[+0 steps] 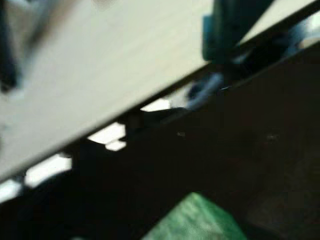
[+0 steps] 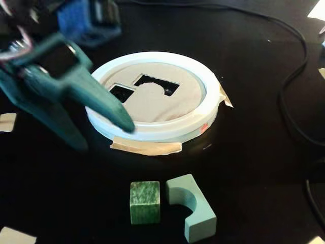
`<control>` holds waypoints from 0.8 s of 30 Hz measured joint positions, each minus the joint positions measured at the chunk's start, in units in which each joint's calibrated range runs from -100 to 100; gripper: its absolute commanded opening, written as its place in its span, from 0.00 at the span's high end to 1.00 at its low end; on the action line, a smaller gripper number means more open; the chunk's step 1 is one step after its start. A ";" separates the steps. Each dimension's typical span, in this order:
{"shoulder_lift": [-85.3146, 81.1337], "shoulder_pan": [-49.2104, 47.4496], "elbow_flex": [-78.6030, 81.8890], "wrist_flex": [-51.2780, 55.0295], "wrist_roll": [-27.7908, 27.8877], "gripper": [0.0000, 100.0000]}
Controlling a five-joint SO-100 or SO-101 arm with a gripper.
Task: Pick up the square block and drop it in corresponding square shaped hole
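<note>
My gripper (image 2: 104,131) hangs empty with jaws spread wide above the surface (image 2: 244,168), in front of the white ring (image 2: 167,129), and the risk I see is coming down skewed and nudging the cube (image 2: 144,202) into the notched block (image 2: 195,208) that sits just beside it, or closing on both. The cube rests on the surface, apart from my gripper and nearer the fixed camera, its green corner just peeking into the wrist view (image 1: 195,220); the square hole (image 2: 121,92) waits in the cardboard disc behind.
</note>
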 measured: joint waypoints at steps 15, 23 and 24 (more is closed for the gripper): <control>28.00 -2.80 -12.30 0.87 3.03 0.14; 34.24 -3.00 -21.38 6.98 3.37 0.14; 35.13 -3.10 -22.35 7.57 3.27 0.14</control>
